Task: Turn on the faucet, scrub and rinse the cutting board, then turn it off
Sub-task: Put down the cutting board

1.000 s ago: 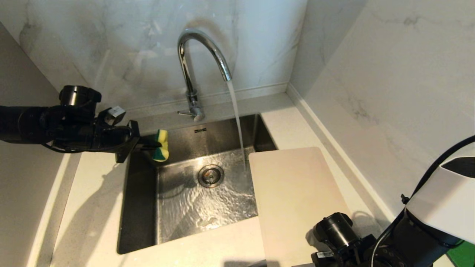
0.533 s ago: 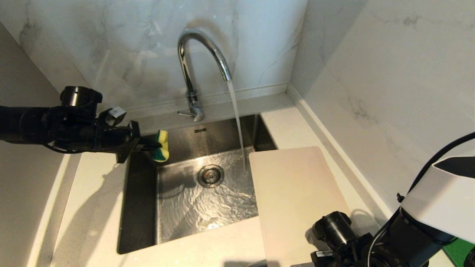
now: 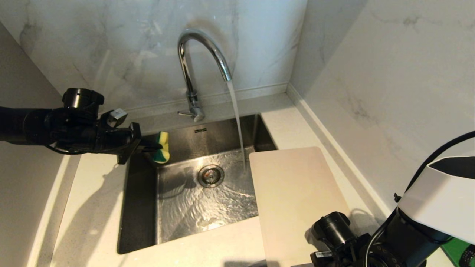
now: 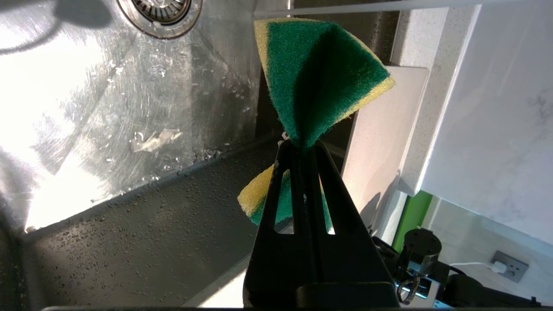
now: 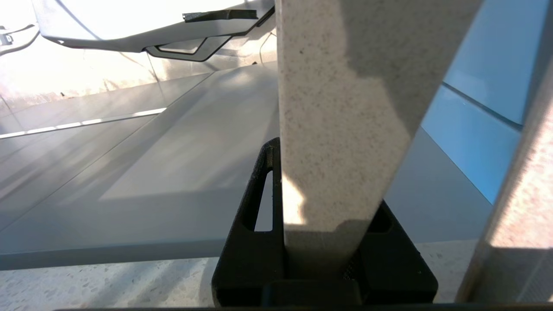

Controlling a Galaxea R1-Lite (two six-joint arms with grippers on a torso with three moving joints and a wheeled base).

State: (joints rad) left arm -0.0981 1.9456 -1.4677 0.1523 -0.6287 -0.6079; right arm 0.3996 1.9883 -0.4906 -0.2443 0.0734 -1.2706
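Note:
The chrome faucet is running, and its stream falls into the sink just left of the cutting board's far end. The pale cutting board lies on the counter to the right of the sink, overlapping the basin's right edge. My right gripper at the bottom edge is shut on the board's near end. My left gripper hovers over the sink's back left corner, shut on a folded green-and-yellow sponge. The faucet's thin lever points left.
The steel sink holds rippling water around the drain. Marble walls close in behind and on the right. A bright green flat object lies at the near right, behind my right arm.

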